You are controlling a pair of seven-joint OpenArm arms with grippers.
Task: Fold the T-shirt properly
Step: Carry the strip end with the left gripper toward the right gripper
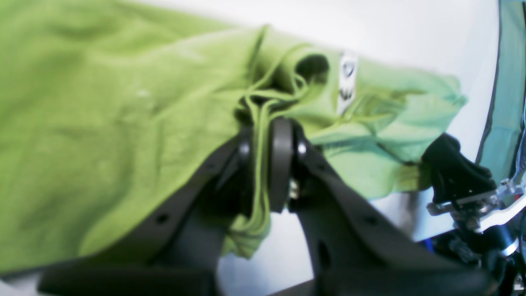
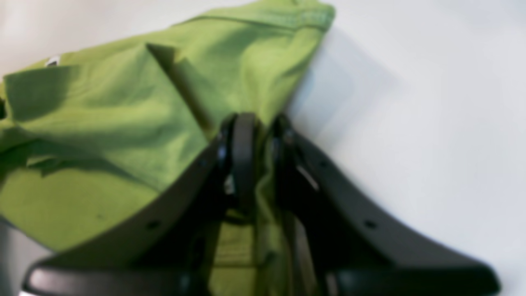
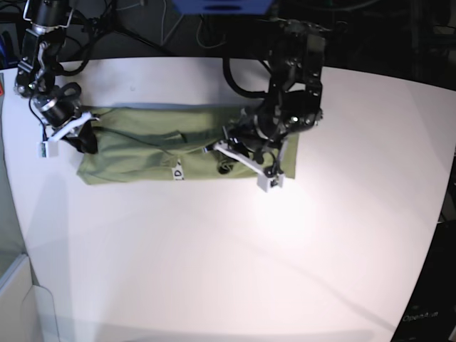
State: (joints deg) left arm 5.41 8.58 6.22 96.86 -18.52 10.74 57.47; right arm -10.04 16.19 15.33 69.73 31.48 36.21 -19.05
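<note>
Cloth bunches between both clenched grippers: the left gripper [image 1: 263, 164] pinches the T-shirt [image 3: 142, 142] near its white neck label [image 1: 347, 80], the right gripper [image 2: 257, 160] grips the far edge. On the white table [image 3: 228, 271], it looks part-folded lengthwise; cross folds probably remain.

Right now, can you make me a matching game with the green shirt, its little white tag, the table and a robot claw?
Things:
1. olive-green cloth T-shirt
2. small white neck label
3. rectangular white table
4. black left gripper

States:
A. bare and smooth
B. pinched shut on cloth
C. lying in a long crumpled band
D. sewn by the neck opening

Pairs: 1-C, 2-D, 3-A, 4-B
</note>
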